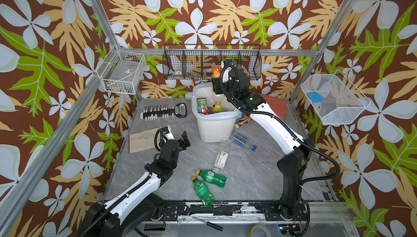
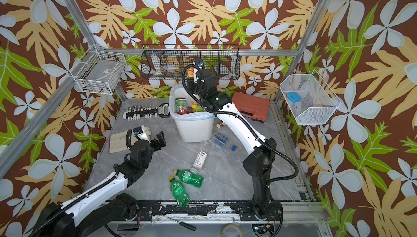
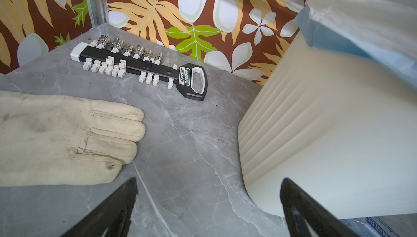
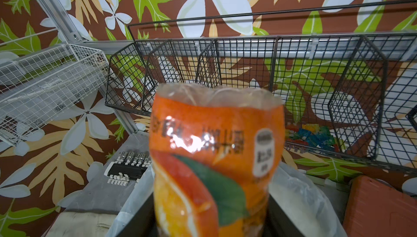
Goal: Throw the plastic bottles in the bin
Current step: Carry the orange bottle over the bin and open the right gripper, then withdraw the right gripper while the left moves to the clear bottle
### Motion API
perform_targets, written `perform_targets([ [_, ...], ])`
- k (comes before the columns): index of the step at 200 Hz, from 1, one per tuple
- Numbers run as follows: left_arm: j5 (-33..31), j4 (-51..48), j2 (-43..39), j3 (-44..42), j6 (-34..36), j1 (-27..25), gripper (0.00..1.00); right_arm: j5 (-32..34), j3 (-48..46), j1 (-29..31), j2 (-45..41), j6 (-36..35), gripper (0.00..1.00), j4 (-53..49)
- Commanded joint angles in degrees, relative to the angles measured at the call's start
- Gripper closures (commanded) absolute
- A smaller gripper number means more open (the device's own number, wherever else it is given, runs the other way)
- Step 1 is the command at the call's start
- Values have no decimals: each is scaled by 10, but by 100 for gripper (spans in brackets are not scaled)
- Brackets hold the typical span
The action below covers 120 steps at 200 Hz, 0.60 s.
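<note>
My right gripper (image 1: 216,84) is shut on an orange-labelled plastic bottle (image 1: 216,71) (image 4: 214,156), held upright over the back of the bin (image 1: 214,129) (image 2: 195,129). The bin's bag holds other bottles, one with a red-and-green label (image 1: 202,106) and one with a yellow cap (image 1: 217,105). On the table lie two green bottles (image 1: 212,178) (image 1: 203,190), a clear bottle with a white label (image 1: 221,158) and a clear one with a blue label (image 1: 241,139). My left gripper (image 1: 176,135) (image 3: 208,193) stands open and empty, left of the bin.
A socket rail (image 1: 162,111) and a cloth glove (image 1: 142,142) lie left of the bin. A red-brown case (image 2: 250,106) sits at the back right. A black wire basket (image 1: 212,64) hangs behind the bin. A blue cap (image 1: 253,148) is on the clear bottle with the blue label.
</note>
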Motion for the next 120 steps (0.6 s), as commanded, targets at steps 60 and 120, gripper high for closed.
perform_targets([
  [60, 8, 4, 5, 10, -5, 1, 0, 1, 8, -6, -21, 11, 0, -16],
  [120, 30, 20, 32, 10, -19, 1, 0, 109, -497, -53, -376, 39, 0, 231],
])
